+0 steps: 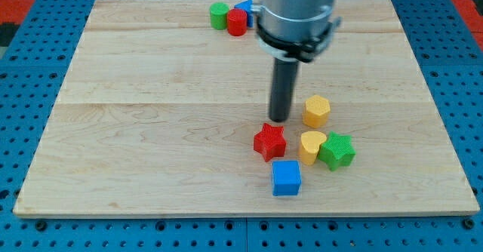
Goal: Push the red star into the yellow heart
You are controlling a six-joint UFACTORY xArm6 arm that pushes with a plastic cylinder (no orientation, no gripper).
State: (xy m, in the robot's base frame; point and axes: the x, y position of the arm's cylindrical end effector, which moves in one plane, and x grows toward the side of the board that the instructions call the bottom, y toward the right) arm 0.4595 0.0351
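Note:
The red star (269,142) lies on the wooden board, right of centre toward the view's bottom. The yellow heart (311,146) sits a short gap to its right and touches a green star (336,151) on its right side. My tip (280,119) is just above the red star toward the view's top, at its upper right edge, and left of a yellow hexagon (317,111). Whether the tip touches the star cannot be told.
A blue cube (286,178) lies just below the red star and the heart. At the view's top edge of the board a green cylinder (219,15), a red cylinder (237,22) and a blue block (245,9) cluster, partly behind the arm.

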